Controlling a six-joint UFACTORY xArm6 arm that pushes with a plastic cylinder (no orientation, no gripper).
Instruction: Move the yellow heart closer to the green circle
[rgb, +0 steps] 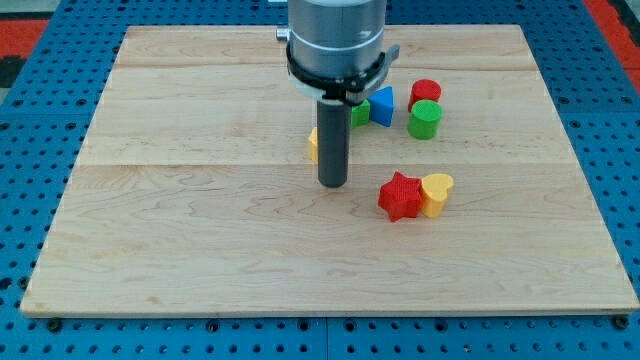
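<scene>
Task not done yet: yellow heart (438, 193) sits touching red star (400, 196), well apart from green circle (424, 119) at 12 o'clock of it. My tip (332, 184) at 9 o'clock of star, near, no contact. No pincer on rig, so open/closed n/a. Wood bench (200, 240), blue pegboard (30, 180) around.

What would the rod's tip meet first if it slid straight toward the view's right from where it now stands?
Most likely the red star: it lies right of my tip, slightly lower in the view, touching the yellow heart beyond it. Depth is uncertain, so the tip might just pass its upper edge.
</scene>
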